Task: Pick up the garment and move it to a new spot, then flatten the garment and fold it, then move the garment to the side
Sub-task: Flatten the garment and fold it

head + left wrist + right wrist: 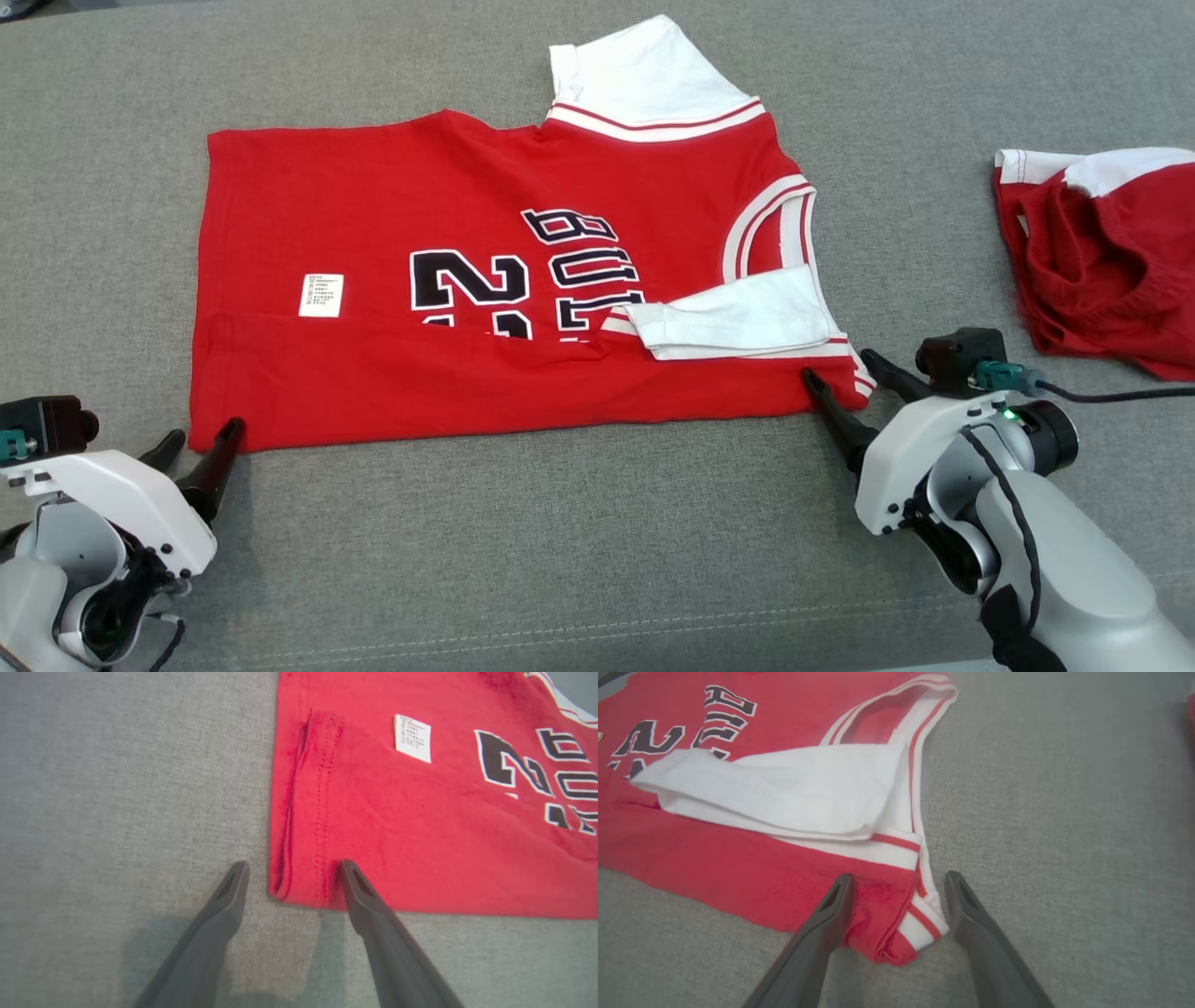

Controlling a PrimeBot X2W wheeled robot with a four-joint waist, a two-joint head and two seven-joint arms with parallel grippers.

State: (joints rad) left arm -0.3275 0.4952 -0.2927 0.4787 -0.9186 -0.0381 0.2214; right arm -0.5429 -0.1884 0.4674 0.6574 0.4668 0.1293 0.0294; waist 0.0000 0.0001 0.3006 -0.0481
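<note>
The garment (420,280) is a red jersey with white sleeves and black lettering, lying flat on the grey surface with its near edge folded over and one white sleeve (738,322) turned in on top. My left gripper (203,437) is open at the garment's near left corner (289,882), one finger on the fabric, the other on the grey cloth beside it. At the near right corner (901,933), my right gripper (842,369) is open with that striped corner between its fingers.
A second red and white garment (1102,252) lies crumpled at the right edge of the grey fabric surface (560,560). A black cable (1111,394) runs from the right wrist toward it. Bare grey surface lies in front of and left of the jersey.
</note>
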